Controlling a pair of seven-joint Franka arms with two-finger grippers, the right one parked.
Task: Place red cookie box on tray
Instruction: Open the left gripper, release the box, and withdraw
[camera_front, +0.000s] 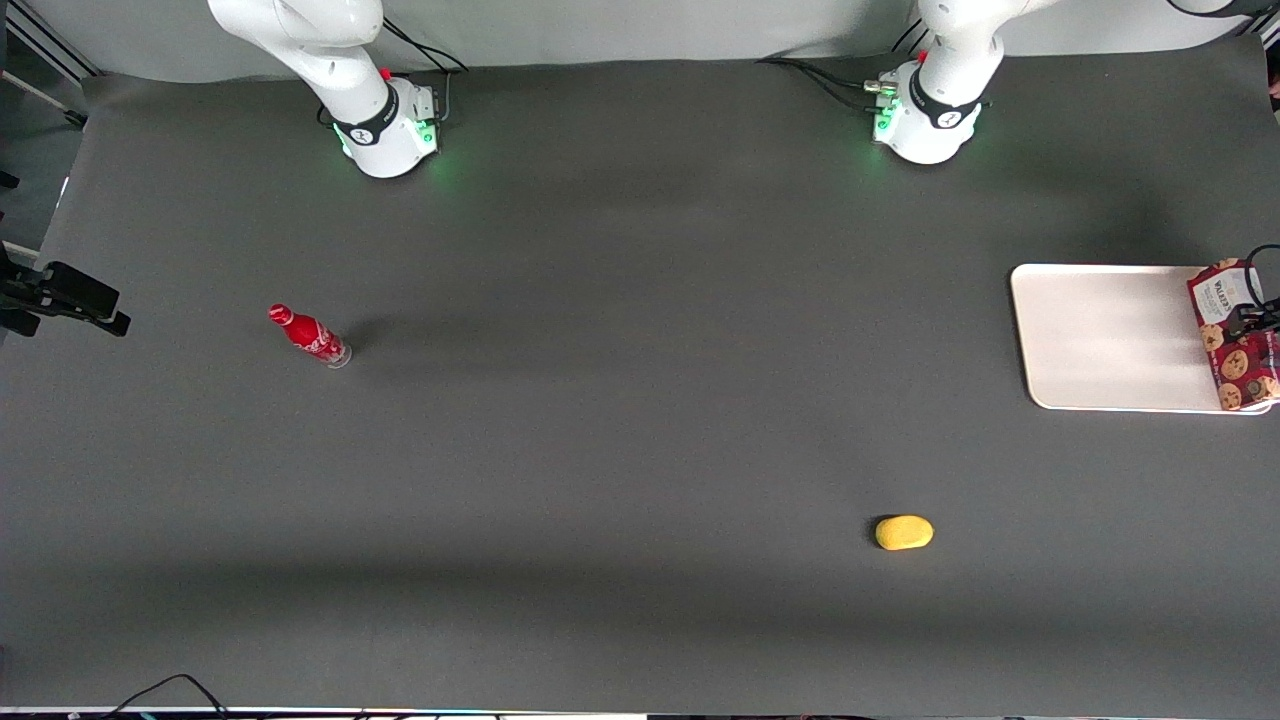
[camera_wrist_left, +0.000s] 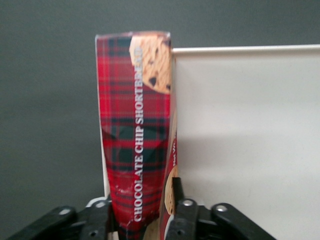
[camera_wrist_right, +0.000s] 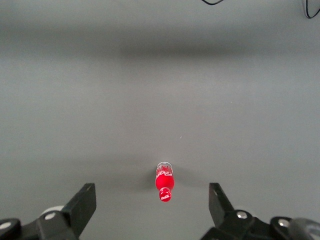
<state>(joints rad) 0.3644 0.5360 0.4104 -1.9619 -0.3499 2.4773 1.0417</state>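
Note:
The red cookie box (camera_front: 1232, 340), dark-red tartan printed with chocolate-chip cookies and a white label panel at one end, is over the tray's outer end, toward the working arm's end of the table. The tray (camera_front: 1110, 335) is a flat cream-white rectangle with rounded corners. My gripper (camera_front: 1255, 318) shows only partly at the picture's edge, over the box's middle. In the left wrist view the gripper (camera_wrist_left: 141, 205) is shut on the box (camera_wrist_left: 135, 140), one finger on each long face. The box stands on its narrow edge along the rim of the tray (camera_wrist_left: 245, 135).
A small red bottle (camera_front: 310, 336) lies toward the parked arm's end of the table and also shows in the right wrist view (camera_wrist_right: 164, 182). A yellow oval object (camera_front: 904, 532) sits nearer the front camera than the tray. Dark grey cloth covers the table.

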